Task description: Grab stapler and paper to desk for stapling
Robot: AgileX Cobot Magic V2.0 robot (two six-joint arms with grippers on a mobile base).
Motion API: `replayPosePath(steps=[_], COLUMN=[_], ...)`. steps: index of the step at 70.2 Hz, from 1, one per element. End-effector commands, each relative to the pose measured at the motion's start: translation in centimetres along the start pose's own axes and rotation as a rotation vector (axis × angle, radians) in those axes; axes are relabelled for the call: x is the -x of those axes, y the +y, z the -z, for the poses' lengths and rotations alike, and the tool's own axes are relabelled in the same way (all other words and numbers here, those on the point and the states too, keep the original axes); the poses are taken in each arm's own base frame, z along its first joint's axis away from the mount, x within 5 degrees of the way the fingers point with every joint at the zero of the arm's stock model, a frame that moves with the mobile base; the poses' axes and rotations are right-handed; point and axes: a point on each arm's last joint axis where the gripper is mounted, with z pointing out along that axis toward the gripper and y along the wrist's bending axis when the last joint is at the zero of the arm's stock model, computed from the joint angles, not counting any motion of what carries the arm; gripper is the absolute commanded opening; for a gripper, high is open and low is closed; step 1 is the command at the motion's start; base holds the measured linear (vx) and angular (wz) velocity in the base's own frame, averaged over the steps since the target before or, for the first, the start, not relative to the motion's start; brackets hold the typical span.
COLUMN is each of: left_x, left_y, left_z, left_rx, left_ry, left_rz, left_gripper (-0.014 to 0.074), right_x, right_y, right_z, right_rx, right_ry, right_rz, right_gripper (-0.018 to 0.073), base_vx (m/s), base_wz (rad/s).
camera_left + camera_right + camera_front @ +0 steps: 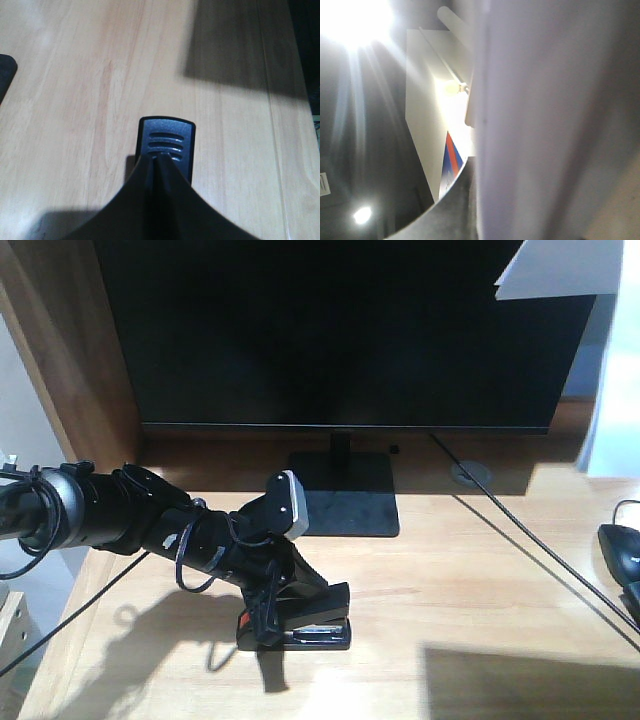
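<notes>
Small mark at the centre of the monitor [340, 330] lower bezel, too tiny to read; red-and-blue stripe on a white panel [427, 125] in the right wrist view, no letters made out. Stapler [322, 600] on the desk [480, 580] at front left, ahead of the monitor's stand [345, 502]. Black, with orange-red patch [243, 623] at its left end, upper arm lifted off the base toward the right. Left end effector [272, 625] right on it, reaching in from the left, low over the wood. In the left wrist view, stapler [167, 136] poking out just past the fingertips, ridged end toward the camera, three grooves visible, bare desk [75, 125] all round. Left end effector [155, 160] drawn together to a thin seam, tips touching the ridged end, nothing clamped between them. Paper [560, 270] up in the air at top right, white corner overlapping the monitor, off the desk, well apart from the stapler. In the right wrist view, paper [555, 110] filling the right half, blurred, edge running down against one dark finger [451, 212] of the right end effector [472, 172]. Other finger hidden behind the sheet; pinching the paper, gap itself not visible. Black mouse [622, 550] at the right edge of the desk. Black cable [500, 534] running diagonally from behind the stand toward front right. Bright light [355, 20] glaring at upper left of the right wrist view.
</notes>
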Motion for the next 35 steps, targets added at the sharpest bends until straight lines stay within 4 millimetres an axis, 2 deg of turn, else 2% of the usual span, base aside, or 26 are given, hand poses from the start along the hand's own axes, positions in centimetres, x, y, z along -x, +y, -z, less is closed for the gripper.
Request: replayPosePath(steps=[1,21,35], left_x=[2.2,2.2,2.2], left_y=[-0.2,-0.2,-0.2], left_z=[1.2,1.2,1.2], left_rx=[0.007,0.007,0.007], left_ry=[-0.078,-0.078,-0.078], left_rz=[-0.018,-0.018,-0.018], left_gripper=[-0.0006,-0.0006,-0.0006], right_x=[0.4,-1.0,-2.6], right_y=[0.5,-0.8,-2.4], right_z=[-0.6,-1.4,-2.2], right_rx=[0.029,-0.008,-0.007], right_ry=[-0.033,0.002,-0.017], right_rz=[0.014,0.023,0.037], right_gripper=[-0.0006,-0.0003,-0.0003], base_vx=[0.0,0.0,0.0], base_wz=[0.0,0.0,0.0])
